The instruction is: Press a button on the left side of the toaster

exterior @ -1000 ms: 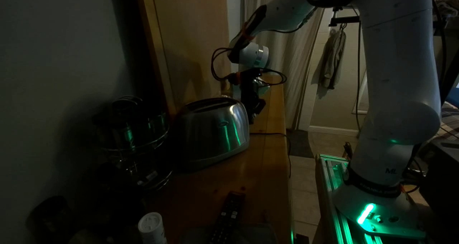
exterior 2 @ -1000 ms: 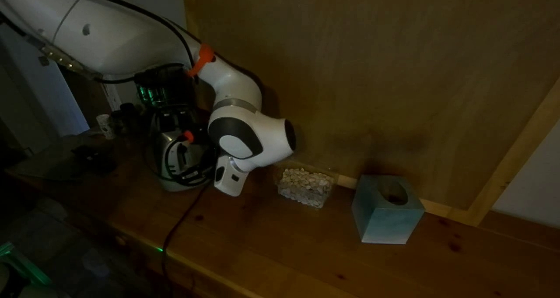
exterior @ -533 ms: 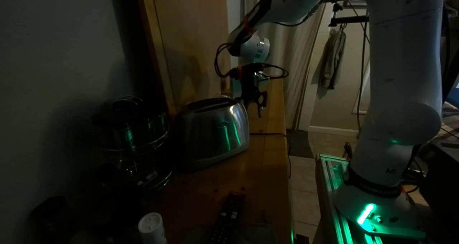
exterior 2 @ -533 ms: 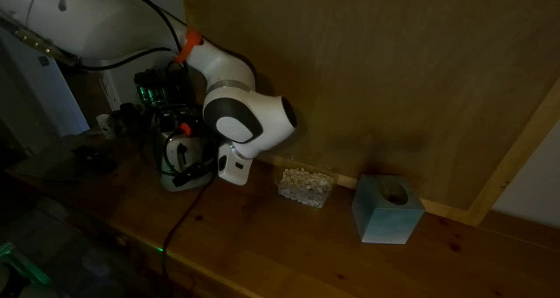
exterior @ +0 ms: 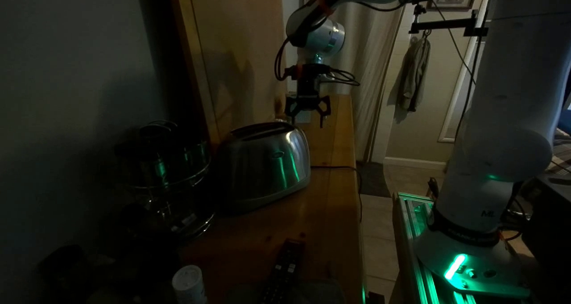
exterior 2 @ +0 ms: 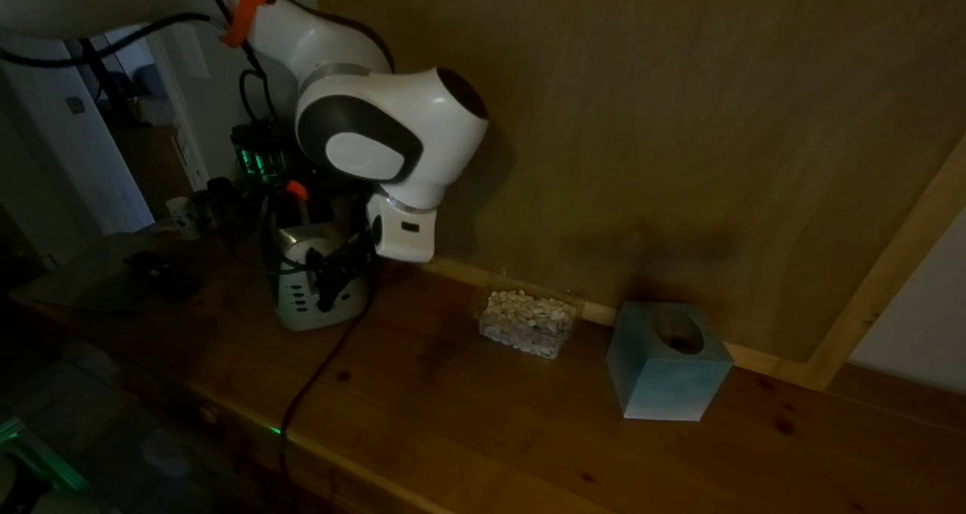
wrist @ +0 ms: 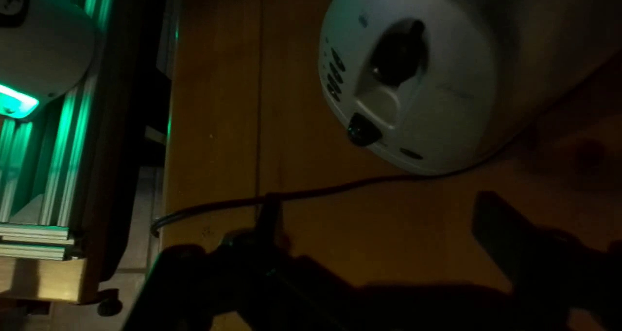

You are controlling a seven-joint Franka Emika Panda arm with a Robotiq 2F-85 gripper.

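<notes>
The black two-fingered gripper has risen since the earlier frame, its fingers wide apart, gripping nothing. Beyond, in the wrist view, the rounded stainless-steel toaster stands on the brown wooden counter, black oval buttons left on its pale end panel. Best, probably, to press square-on with fingers together.

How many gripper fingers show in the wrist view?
2, spread apart: one finger at lower left of the wrist view, another finger at lower right. Neither looks hidden.
</notes>
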